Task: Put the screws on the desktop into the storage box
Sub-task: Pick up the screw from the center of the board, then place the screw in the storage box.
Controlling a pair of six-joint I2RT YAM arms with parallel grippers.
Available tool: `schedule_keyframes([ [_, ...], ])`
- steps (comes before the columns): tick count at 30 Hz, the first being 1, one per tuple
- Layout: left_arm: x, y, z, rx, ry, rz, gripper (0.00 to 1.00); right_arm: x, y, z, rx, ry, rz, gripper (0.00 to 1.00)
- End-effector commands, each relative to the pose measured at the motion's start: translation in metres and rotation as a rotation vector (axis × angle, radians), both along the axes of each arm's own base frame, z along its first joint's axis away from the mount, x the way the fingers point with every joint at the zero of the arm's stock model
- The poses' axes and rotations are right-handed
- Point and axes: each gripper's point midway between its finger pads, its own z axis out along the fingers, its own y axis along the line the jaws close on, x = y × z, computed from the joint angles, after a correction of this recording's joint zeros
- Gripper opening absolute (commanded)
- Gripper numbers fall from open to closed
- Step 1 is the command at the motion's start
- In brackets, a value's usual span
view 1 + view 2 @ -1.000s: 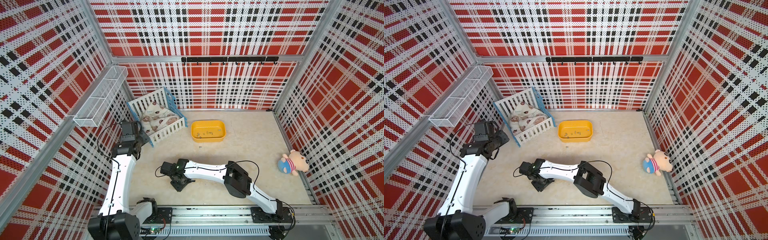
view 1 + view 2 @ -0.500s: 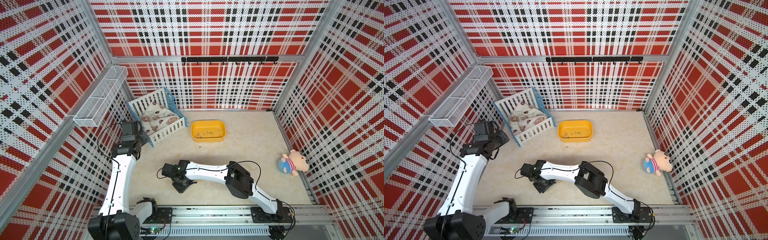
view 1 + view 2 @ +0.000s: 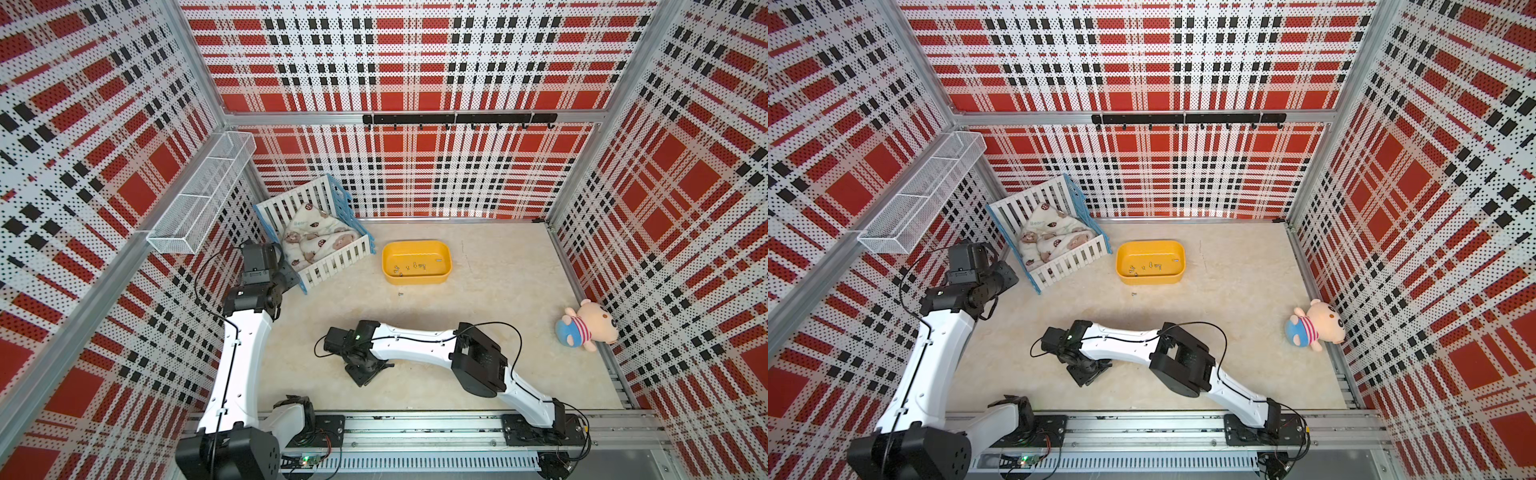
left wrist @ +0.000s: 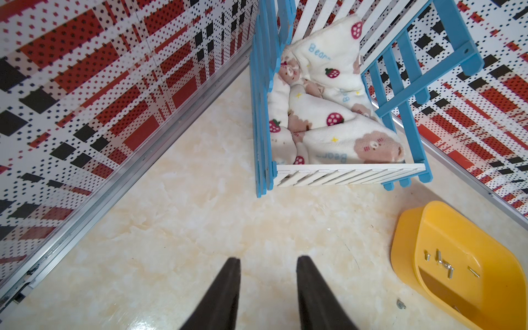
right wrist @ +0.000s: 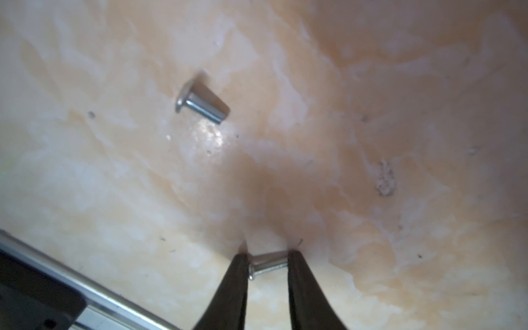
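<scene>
On the desk [image 3: 498, 332]
Storage box [image 3: 417, 279] is sitting right of the crib [image 3: 332, 266], screws [image 3: 415, 266] lying inside, one screw [image 3: 400, 294] before it, plush toy [image 3: 586, 326] far right.

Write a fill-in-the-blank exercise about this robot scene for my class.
1. The box holding screws is coloured ___.
2. The right gripper has a ___ between its fingertips.
3. The left gripper is open and holds ___.
4. The blanket lies in the ___.
Missing words: yellow; screw; nothing; crib.
</scene>
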Motion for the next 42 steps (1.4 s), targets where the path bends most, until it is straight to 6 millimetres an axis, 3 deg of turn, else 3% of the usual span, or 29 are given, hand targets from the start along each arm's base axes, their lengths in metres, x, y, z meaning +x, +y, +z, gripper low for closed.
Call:
schedule_keyframes([
  [1, -0.002, 0.001, 0.005, 0.003, -0.021, -0.003, 0.40, 0.016, -0.003, 0.041, 0.035, -0.070, -0.023, 0.27],
  [5, -0.002, 0.002, 0.004, 0.003, -0.017, 0.000, 0.40, 0.039, -0.014, 0.062, 0.040, -0.118, -0.055, 0.27],
  [10, -0.002, 0.001, 0.003, 0.000, -0.015, -0.005, 0.40, 0.088, -0.038, 0.088, 0.046, -0.188, -0.122, 0.28],
  [16, -0.002, 0.001, 0.003, 0.001, -0.014, -0.004, 0.40, 0.167, -0.073, 0.120, 0.078, -0.265, -0.239, 0.28],
  [25, -0.001, 0.002, -0.001, 0.002, 0.001, -0.003, 0.40, 0.277, -0.119, 0.135, 0.153, -0.354, -0.431, 0.29],
  [32, 0.002, 0.003, -0.002, 0.003, 0.006, -0.004, 0.40, 0.335, -0.149, 0.118, 0.178, -0.366, -0.546, 0.30],
  [37, 0.004, 0.001, -0.004, -0.001, 0.011, -0.010, 0.40, 0.358, -0.163, 0.089, 0.186, -0.346, -0.603, 0.30],
  [42, 0.004, 0.002, -0.001, 0.007, 0.010, -0.012, 0.40, 0.373, -0.168, 0.075, 0.202, -0.341, -0.621, 0.30],
])
